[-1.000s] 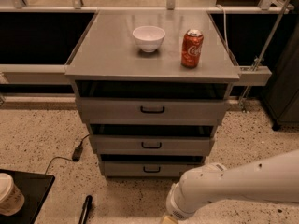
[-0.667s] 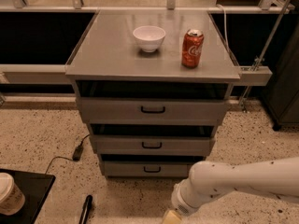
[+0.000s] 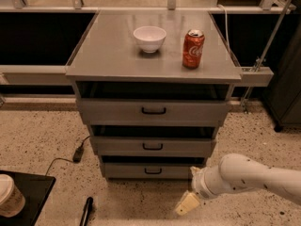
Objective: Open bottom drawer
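Observation:
The bottom drawer (image 3: 150, 170) is the lowest grey metal drawer of the cabinet, shut, with a small black bar handle (image 3: 153, 171). The middle drawer (image 3: 153, 146) and top drawer (image 3: 153, 111) sit above it, also shut. My white arm (image 3: 244, 175) comes in from the lower right. My gripper (image 3: 187, 204) hangs near the floor, below and to the right of the bottom drawer's front, apart from its handle.
A white bowl (image 3: 149, 38) and a red soda can (image 3: 193, 49) stand on the cabinet top (image 3: 108, 55). A black cable and plug (image 3: 78, 153) lie on the speckled floor at the left. A paper cup (image 3: 9, 194) sits on a black tray at lower left.
My arm and gripper have moved to the right and slightly up, nearer the bottom drawer's right end. The drawers, bowl and can have not moved.

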Tool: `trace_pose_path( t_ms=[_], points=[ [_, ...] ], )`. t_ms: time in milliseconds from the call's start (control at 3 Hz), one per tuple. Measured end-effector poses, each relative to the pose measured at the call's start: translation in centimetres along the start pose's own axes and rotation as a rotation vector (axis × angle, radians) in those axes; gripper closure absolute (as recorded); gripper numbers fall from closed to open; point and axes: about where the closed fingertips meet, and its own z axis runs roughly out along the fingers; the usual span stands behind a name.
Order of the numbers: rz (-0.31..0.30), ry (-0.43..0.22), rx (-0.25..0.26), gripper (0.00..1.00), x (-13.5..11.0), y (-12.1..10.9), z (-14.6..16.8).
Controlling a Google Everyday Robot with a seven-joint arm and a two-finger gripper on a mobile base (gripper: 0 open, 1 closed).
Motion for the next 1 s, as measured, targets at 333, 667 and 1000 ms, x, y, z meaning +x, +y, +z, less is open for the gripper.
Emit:
trace_pose_path(
  t_ms=[333,667,1000],
  points=[
    [-0.002,0.001,0.002,0.0,-0.1,0.0,-0.1],
    [-0.01,-0.002,0.066,0.0,-0.1,-1.0,0.0],
    [-0.078,-0.003,0.198,0.0,-0.2,-4.0,1.1]
  ],
)
